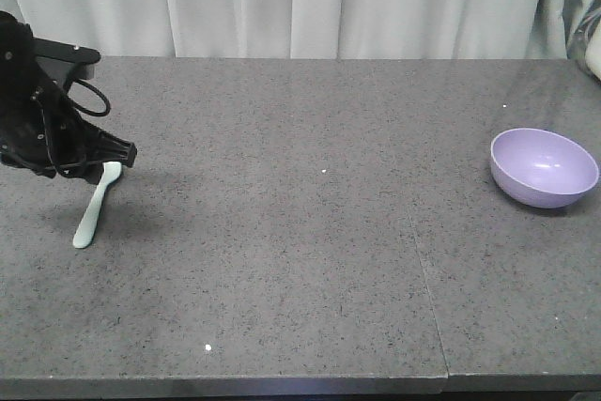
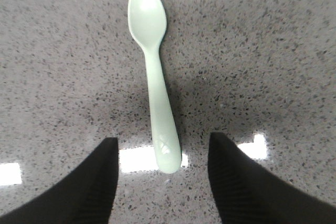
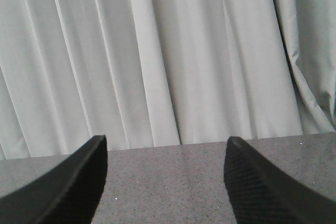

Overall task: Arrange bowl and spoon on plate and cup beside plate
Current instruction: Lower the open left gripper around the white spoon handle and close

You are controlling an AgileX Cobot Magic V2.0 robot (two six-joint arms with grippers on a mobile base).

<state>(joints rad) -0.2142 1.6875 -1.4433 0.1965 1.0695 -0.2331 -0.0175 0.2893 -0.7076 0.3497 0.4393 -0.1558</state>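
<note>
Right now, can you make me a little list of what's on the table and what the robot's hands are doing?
table: grey, speckled, with a pale curtain behind it
spoon: lying flat on the left side, not gripped
bowl: purple, upright, empty, far on the right side
left gripper: open, one finger on each side of the spoon's handle end, gaps on both sides
right gripper: open, holding nothing, facing the curtain
plate and cup: not in view
</note>
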